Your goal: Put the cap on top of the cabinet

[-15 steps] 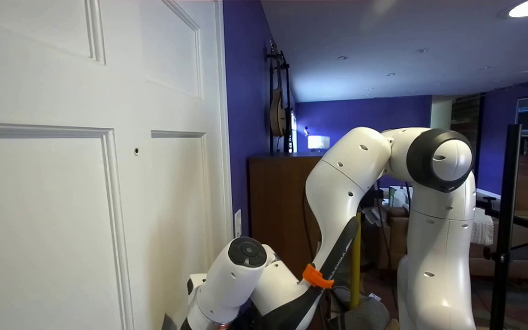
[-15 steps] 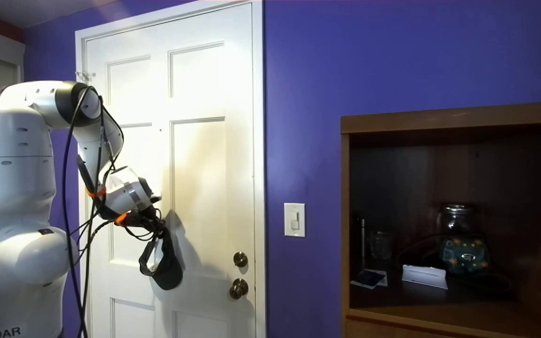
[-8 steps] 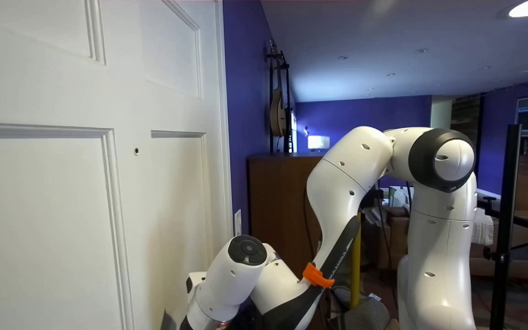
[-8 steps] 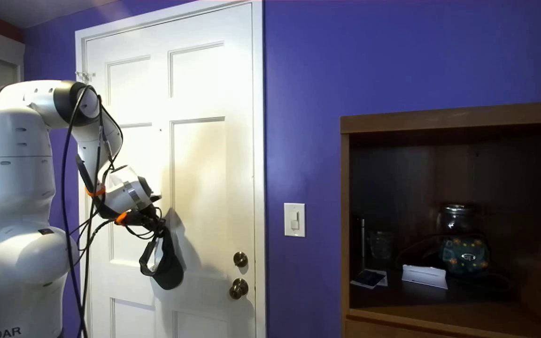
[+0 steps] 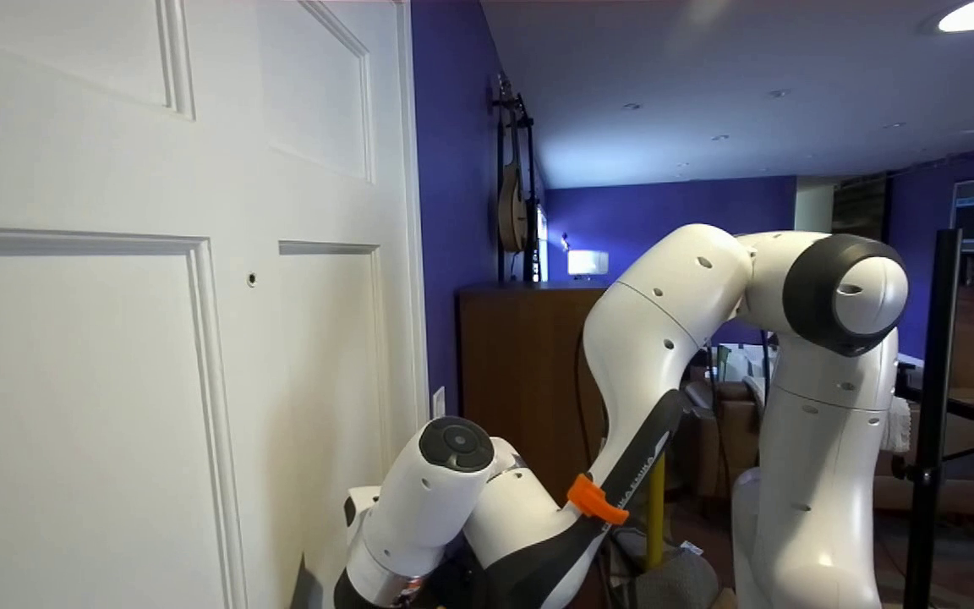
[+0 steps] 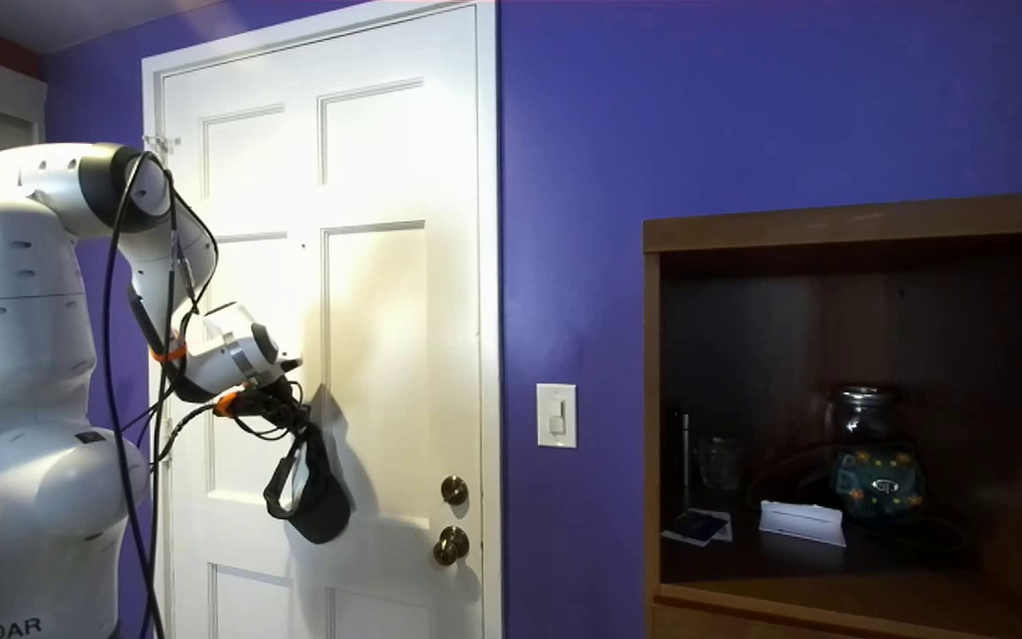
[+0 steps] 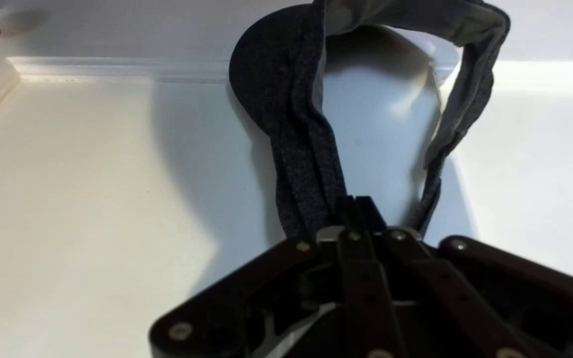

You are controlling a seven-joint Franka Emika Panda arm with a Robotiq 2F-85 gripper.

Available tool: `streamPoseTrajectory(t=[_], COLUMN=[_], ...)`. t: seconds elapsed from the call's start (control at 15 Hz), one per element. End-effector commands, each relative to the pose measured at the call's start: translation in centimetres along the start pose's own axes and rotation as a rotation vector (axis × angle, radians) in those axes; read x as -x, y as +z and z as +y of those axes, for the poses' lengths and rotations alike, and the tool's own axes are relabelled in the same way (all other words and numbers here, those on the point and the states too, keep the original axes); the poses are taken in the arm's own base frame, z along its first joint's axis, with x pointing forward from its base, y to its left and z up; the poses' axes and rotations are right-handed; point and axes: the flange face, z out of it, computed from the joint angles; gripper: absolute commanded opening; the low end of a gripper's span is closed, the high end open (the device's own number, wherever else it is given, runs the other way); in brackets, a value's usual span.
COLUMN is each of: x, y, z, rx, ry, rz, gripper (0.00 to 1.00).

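Cap [image 6: 318,508], dark grey and brimmed, hangs from my gripper [image 7: 356,199], the jaws closed on the cloth of its band [image 7: 309,174]. In the wrist view that band runs out ahead of me in an open, uneven loop, with the rounded brim [image 7: 266,69] on the left of that view. In an exterior view the brim sits lower than my jaws, in front of the white panelled door [image 6: 378,302], and a shadow falls on the panels beside it. Past it are a round metal doorknob [image 6: 451,546] and, on the purple wall [image 6: 573,177], a light switch [image 6: 556,415]. Well apart from me stands the brown wooden cabinet [image 6: 857,225]; the cap is lower than its top edge, not yet placed there. A lidded jar [image 6: 863,417] and, just in front of it, a floral handbag [image 6: 879,486] rest in its open compartment.
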Motion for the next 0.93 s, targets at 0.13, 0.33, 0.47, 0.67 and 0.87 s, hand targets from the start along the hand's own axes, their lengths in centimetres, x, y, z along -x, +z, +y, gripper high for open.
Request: streamPoseTrajectory(t=[0.13, 0.33, 0.47, 0.67, 0.87], x=[0.2, 0.2, 0.1, 0.1, 0.3], y=[-2.6, -3.5, -4.3, -5.6, -6.7], z=[0.5, 0.4, 0.0, -0.4, -0.6], rx=[0.030, 0.026, 0.008, -0.004, -0.020], ry=[-0.006, -0.010, -0.012, -0.031, -0.049], rz=[-0.015, -0.028, -0.026, -0.019, -0.015], gripper=[0.01, 0.01, 0.01, 0.01, 0.01])
